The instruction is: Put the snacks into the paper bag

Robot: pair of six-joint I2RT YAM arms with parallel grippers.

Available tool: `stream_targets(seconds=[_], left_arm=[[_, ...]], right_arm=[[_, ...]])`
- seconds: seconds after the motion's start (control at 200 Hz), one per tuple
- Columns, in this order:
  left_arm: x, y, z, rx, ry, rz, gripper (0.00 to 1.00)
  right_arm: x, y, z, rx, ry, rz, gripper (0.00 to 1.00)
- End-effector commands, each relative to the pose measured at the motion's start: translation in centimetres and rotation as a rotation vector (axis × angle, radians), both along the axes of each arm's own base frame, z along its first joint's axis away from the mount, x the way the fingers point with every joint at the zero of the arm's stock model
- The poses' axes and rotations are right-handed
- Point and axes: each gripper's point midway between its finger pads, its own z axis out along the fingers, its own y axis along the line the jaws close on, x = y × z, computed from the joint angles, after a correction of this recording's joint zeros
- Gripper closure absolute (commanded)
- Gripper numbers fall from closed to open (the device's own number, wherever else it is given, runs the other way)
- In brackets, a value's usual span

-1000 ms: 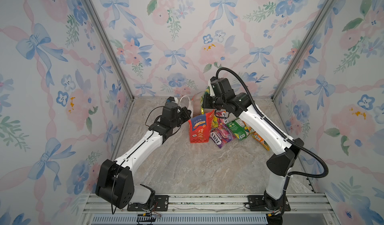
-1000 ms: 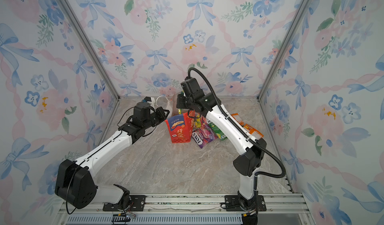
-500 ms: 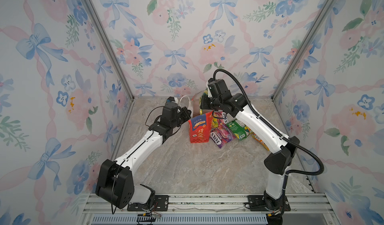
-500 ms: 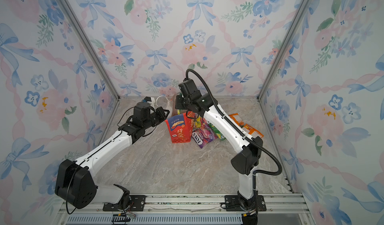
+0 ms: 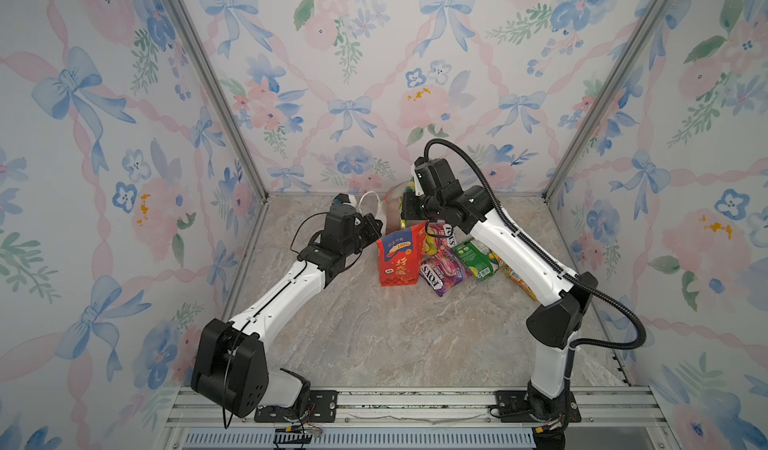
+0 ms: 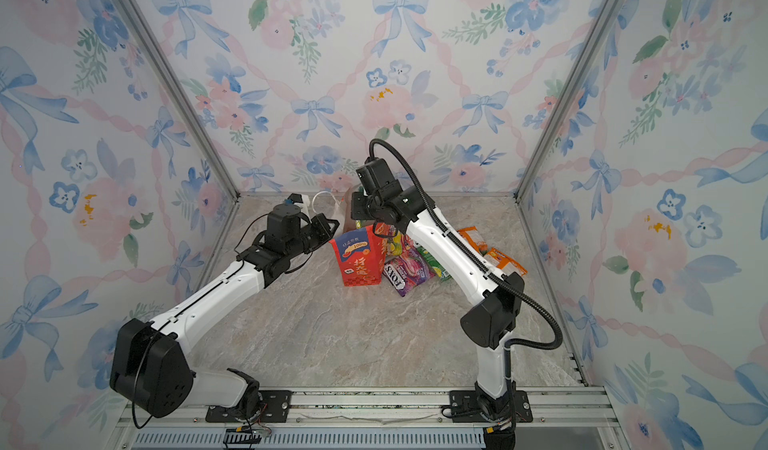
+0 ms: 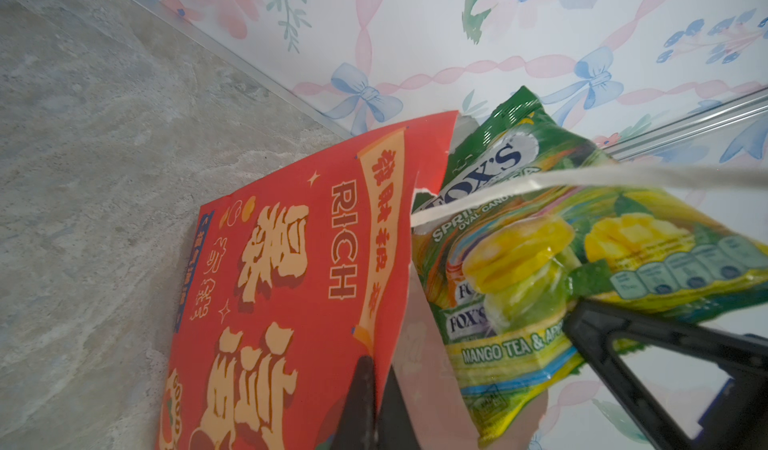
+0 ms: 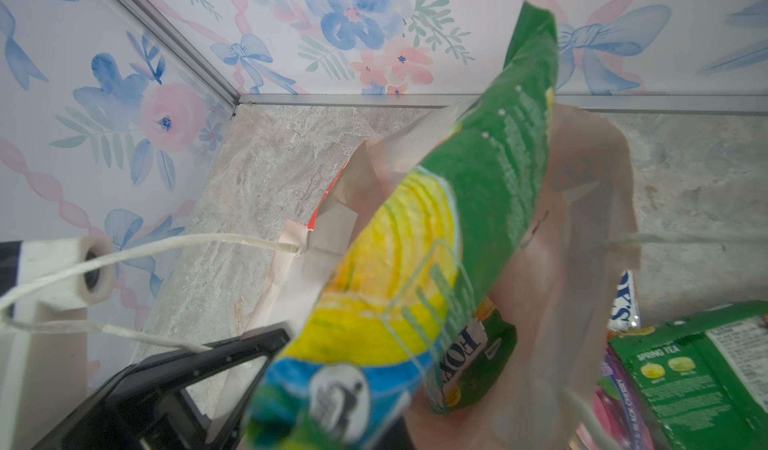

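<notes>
The red paper bag (image 5: 398, 256) (image 6: 359, 258) stands upright mid-table. My left gripper (image 7: 376, 369) is shut on the bag's rim, at the bag's left side in both top views (image 5: 376, 225). My right gripper (image 5: 409, 211) is shut on a green-yellow FOX'S packet (image 8: 436, 240) (image 7: 540, 252), which hangs tilted over the bag's open mouth (image 8: 582, 219). Another green FOX'S packet (image 8: 469, 364) lies inside the bag. On the table to the bag's right lie a purple FOX'S packet (image 5: 444, 271), a green one (image 5: 478, 258) and an orange one (image 6: 505, 260).
The bag's white cord handle (image 7: 540, 179) stretches in front of the held packet. The back wall stands close behind the bag, and the right arm (image 5: 519, 252) spans over the loose packets. A red-white FOX'S packet (image 5: 446, 233) lies under that arm.
My right gripper has come down slightly with the green-yellow packet, still over the bag's mouth. The left arm and the bag have stayed put.
</notes>
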Motion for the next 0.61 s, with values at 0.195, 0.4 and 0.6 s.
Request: stream_targets(seconds=[0.195, 0.4, 0.6], left_arm=[[0.3, -0.3, 1.1, -0.02, -0.029, 0.007, 1.0], [0.7, -0.9, 1.3, -0.049, -0.032, -0.005, 1.0], [1.2, -1.9, 2.2, -0.062, -0.052, -0.022, 1.0]], right_arm=[[-2.8, -0.9, 1.2, -0.132, -0.065, 0.119, 1.0], [-4.6, -2.4, 2.1, -0.162, -0.059, 0.147, 1.0], [-5.9, -2.9, 1.5, -0.168, -0.04, 0.178, 1.0]])
